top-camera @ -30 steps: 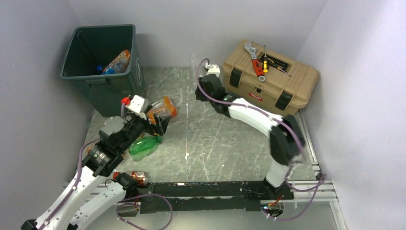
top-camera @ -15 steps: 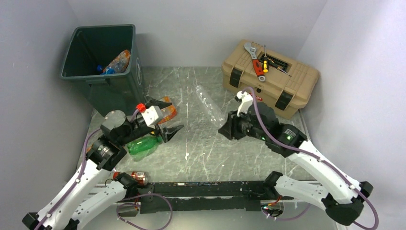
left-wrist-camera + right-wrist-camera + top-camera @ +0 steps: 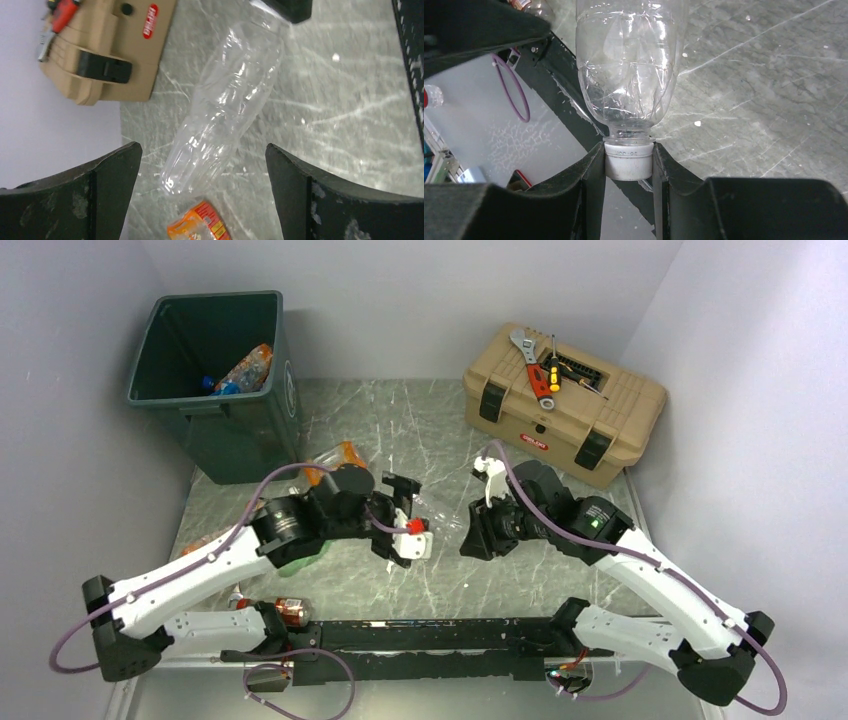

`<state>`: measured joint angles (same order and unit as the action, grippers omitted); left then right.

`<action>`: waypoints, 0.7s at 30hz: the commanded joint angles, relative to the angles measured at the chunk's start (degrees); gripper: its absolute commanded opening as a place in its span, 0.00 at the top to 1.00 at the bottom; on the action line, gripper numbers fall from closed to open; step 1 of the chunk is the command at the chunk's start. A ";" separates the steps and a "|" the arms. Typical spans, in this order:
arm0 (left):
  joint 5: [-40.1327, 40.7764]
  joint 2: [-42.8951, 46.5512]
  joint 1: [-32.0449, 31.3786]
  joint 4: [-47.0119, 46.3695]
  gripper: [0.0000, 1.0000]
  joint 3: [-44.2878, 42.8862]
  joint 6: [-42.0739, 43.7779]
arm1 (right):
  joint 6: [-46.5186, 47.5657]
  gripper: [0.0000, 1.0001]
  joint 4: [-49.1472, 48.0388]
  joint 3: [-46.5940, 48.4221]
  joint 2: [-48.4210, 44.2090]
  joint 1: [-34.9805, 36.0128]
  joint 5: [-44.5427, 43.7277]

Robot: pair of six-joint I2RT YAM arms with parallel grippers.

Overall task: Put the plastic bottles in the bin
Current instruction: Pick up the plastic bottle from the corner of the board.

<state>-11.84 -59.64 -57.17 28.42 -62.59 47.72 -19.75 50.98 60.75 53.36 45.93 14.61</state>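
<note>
We noted right fingers (image 3: 586,185) pinching clear bottle (image 3: 626,65) by cap (image 3: 629,161), left fingers (image 3: 80,195) spread; judged bottle light, crushable, slippery, neck hold safest

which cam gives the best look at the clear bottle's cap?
Right wrist: the white cap sits centre frame, pinched between the right gripper's fingers. Left wrist shows the clear bottle's body; its cap end is hidden by the right gripper. Top external shows only a faint bottle, cap unseen.
</note>
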 commanded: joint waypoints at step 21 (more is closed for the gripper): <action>10.05 -13.46 -7.79 2.51 0.22 -7.19 11.44 | 3.61 1.00 1.50 7.63 1.40 -0.05 9.98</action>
<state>-2.52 -72.90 -64.36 32.51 -65.78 59.37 -17.54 52.80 65.69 55.02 45.93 23.90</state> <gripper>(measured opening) 0.835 0.363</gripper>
